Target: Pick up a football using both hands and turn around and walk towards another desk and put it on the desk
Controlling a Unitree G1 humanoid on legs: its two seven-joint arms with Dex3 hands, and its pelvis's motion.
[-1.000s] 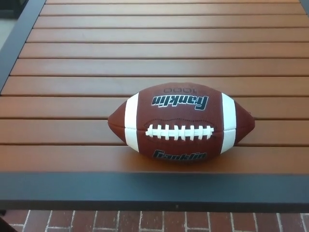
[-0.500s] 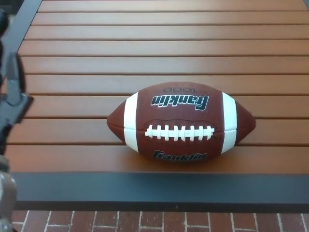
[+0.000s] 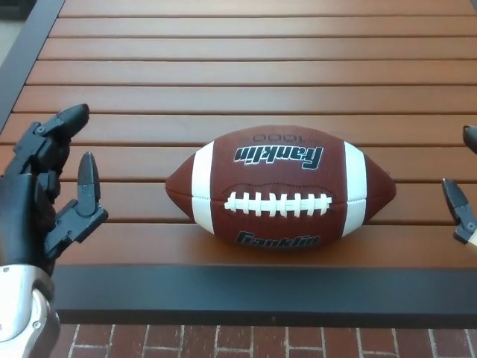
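Desk (image 3: 223, 74): slatted wood, dark rim.
Football (image 3: 279, 186): near the front edge, between our hands — untouched.
Left robot hand (image 3: 48, 194): fingers spread, empty.
Right robot hand (image 3: 463, 205): barely visible — state unclear.
Progress: we've everything left.

Football (image 3: 279, 188) lies lengthwise at centre frame on a slatted wooden desk (image 3: 246, 60), laces facing the camera, white stripes near both ends, near the desk's dark front edge. Left hand (image 3: 46, 194) at lower left, fingers spread, clear of the ball. Right hand (image 3: 462, 201) only partly visible at right edge, not touching the ball. Brick floor (image 3: 246, 341) along bottom.
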